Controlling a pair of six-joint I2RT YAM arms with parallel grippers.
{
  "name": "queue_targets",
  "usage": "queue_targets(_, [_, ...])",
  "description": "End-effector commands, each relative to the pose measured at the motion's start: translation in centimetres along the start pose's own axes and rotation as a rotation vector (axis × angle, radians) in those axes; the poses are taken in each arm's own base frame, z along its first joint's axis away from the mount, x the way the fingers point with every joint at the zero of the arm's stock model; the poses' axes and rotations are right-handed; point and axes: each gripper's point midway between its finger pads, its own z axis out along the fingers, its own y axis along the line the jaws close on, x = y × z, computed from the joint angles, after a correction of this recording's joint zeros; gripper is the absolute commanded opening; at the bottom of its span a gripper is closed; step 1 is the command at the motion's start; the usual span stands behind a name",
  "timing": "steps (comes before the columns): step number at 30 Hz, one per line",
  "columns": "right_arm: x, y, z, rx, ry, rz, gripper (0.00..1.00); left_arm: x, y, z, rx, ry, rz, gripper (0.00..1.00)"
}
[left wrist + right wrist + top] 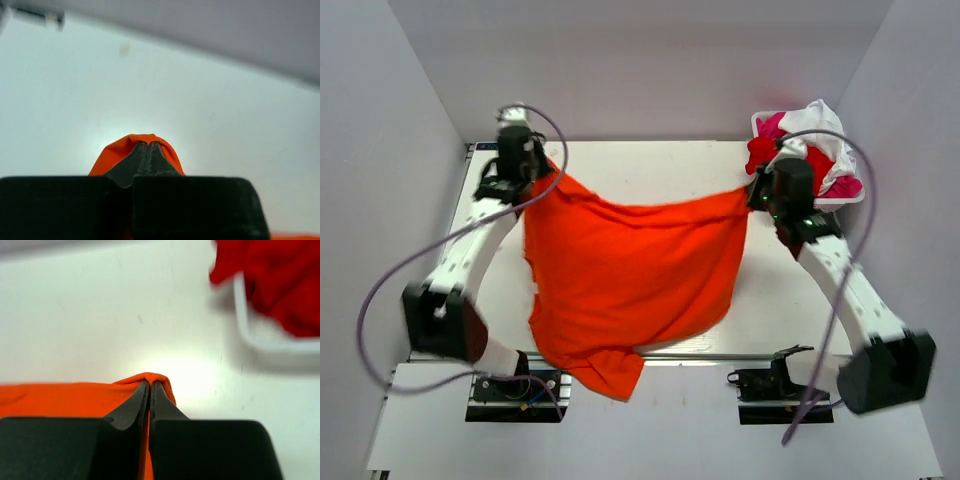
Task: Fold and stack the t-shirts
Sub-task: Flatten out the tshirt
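White tabletop (pixel 650 165) lies under orange t-shirt (pixel 630 270), between lilac walls (pixel 650 60).

White tabletop (pixel 650 165), pale and matte, boxed in on three sides by plain grey walls (pixel 650 60). At the far right corner, a white plastic basket (pixel 280 346) with a rounded rim, set on the surface.

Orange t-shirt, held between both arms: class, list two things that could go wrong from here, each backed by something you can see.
1. The jaws pinch only small folds of the orange t-shirt; a tug might slip one free.
2. Its lower end hangs over the table's near edge and could snag on the left arm's mount.
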Motion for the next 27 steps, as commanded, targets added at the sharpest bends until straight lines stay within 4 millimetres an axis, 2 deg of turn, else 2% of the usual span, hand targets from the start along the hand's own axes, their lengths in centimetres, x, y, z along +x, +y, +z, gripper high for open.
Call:
queue_targets(1, [3.0, -0.8, 2.9, 0.046, 0.077, 0.051, 0.00, 5.1, 0.7, 4.2, -0.022, 0.081, -0.001, 0.00])
queue_targets(3, [6.3, -1.5, 5.4, 0.081, 0.176, 0.035, 0.00, 8.2, 1.0, 6.4, -0.031, 0.150, 0.013, 0.00])
queue_targets(4, [6.0, -1.4, 6.1, 0.080, 0.180, 0.037, 0.00, 10.6, 1.3, 8.5, -0.045, 0.192, 0.022, 0.00])
queue_targets(6, [9.5, -1.8, 8.4, 0.086, 0.291, 0.020, 0.00, 12.2, 1.2, 10.4, -0.045, 0.226, 0.037, 0.00])
queue_targets(7, [10.1, -1.9, 9.7, 0.090, 0.320, 0.014, 0.00, 13.5, 1.2, 11.1, -0.044, 0.271, 0.043, 0.00])
queue_targets(8, [9.8, -2.0, 10.3, 0.093, 0.338, 0.001, 0.00, 14.6, 1.4, 12.9, -0.050, 0.307, 0.044, 0.00])
queue_targets(9, [11.6, -2.6, 11.4, 0.122, 0.415, -0.008, 0.00, 15.2, 1.5, 13.6, -0.057, 0.327, 0.048, 0.00])
queue_targets(10, [11.6, -2.9, 11.8, 0.125, 0.431, -0.013, 0.00, 14.6, 1.1, 14.4, -0.054, 0.317, 0.046, 0.00])
queue_targets(11, [11.2, -3.0, 12.2, 0.132, 0.443, -0.010, 0.00, 16.1, 1.4, 15.2, -0.063, 0.344, 0.051, 0.00])
queue_targets(12, [10.0, -2.5, 12.9, 0.114, 0.428, -0.004, 0.00, 16.4, 1.4, 15.6, -0.065, 0.348, 0.052, 0.00])
queue_targets(13, [11.6, -3.1, 14.0, 0.118, 0.475, 0.002, 0.00, 16.0, 1.2, 16.2, -0.059, 0.332, 0.049, 0.00])
queue_targets(14, [9.4, -2.4, 14.7, 0.105, 0.432, 0.010, 0.00, 15.8, 1.0, 16.6, -0.055, 0.321, 0.047, 0.00])
queue_targets(15, [10.2, -2.4, 15.2, 0.107, 0.458, 0.033, 0.00, 16.6, 1.4, 17.2, -0.067, 0.333, 0.060, 0.00])
queue_targets(16, [10.8, -2.6, 15.9, 0.096, 0.483, 0.045, 0.00, 16.0, 1.0, 17.8, -0.062, 0.317, 0.057, 0.00])
queue_targets(17, [9.3, -2.1, 17.1, 0.090, 0.465, 0.069, 0.00, 15.7, 1.4, 18.3, -0.068, 0.309, 0.052, 0.00])
queue_targets(18, [9.1, -1.8, 17.6, 0.075, 0.471, 0.082, 0.00, 15.5, 1.4, 18.8, -0.075, 0.302, 0.053, 0.00])
queue_targets(19, [10.5, -2.3, 18.1, 0.094, 0.518, 0.090, 0.00, 15.5, 1.2, 19.7, -0.075, 0.301, 0.053, 0.00])
queue_targets(20, [10.1, -2.5, 19.0, 0.102, 0.523, 0.105, 0.02, 15.5, 1.8, 20.1, -0.088, 0.310, 0.050, 0.00])
queue_targets(21, [8.7, -2.5, 19.6, 0.098, 0.499, 0.108, 0.05, 15.7, 1.8, 20.4, -0.091, 0.317, 0.052, 0.00])
queue_targets(22, [9.2, -2.7, 20.7, 0.104, 0.511, 0.108, 0.14, 14.4, 1.9, 21.0, -0.093, 0.297, 0.044, 0.00])
queue_targets(23, [9.6, -3.3, 20.4, 0.122, 0.541, 0.115, 0.23, 15.5, 1.9, 21.4, -0.087, 0.322, 0.046, 0.00])
queue_targets(24, [9.1, -3.1, 20.5, 0.112, 0.531, 0.114, 0.31, 15.1, 1.6, 21.4, -0.074, 0.317, 0.043, 0.00])
queue_targets(25, [9.2, -3.0, 20.5, 0.101, 0.533, 0.108, 0.45, 15.7, 1.5, 21.6, -0.067, 0.330, 0.043, 0.00])
queue_targets(26, [9.1, -2.8, 20.5, 0.089, 0.528, 0.106, 0.51, 15.5, 1.4, 21.7, -0.064, 0.320, 0.041, 0.00])
queue_targets(27, [10.0, -3.1, 20.2, 0.085, 0.547, 0.085, 0.56, 15.8, 1.5, 21.7, -0.064, 0.321, 0.041, 0.00])
